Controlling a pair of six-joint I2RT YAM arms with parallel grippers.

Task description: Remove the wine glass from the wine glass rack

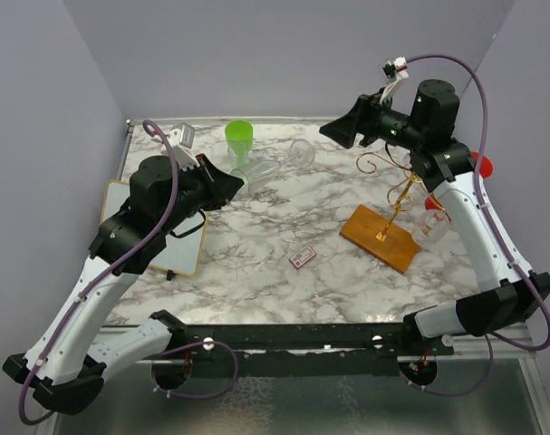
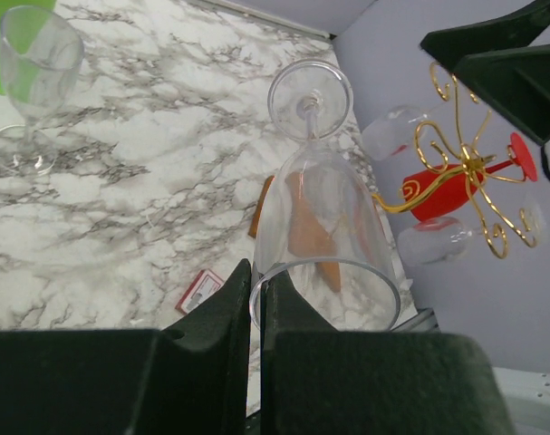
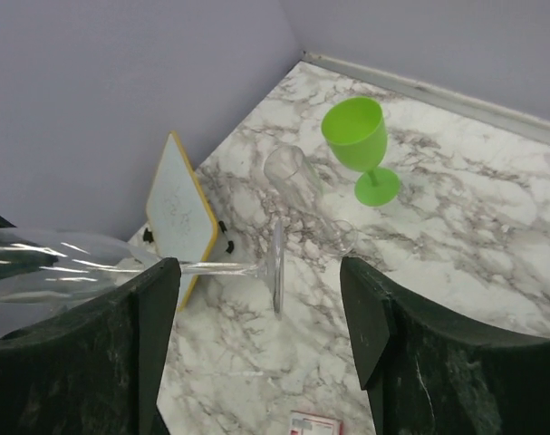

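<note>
The clear wine glass (image 2: 322, 213) is off the rack, held nearly on its side at about 11 o'clock, high above the table, its rim pinched in the left claw (image 2: 258, 277) and its round foot pointing away. The wine glass rack (image 1: 381, 236) stands upright at about 3 o'clock, well apart: curled gold wire arms on a slim post, on a flat brown wooden base.

legible text: none | small red-edged card (image 1: 302, 257): print too small to read
</note>
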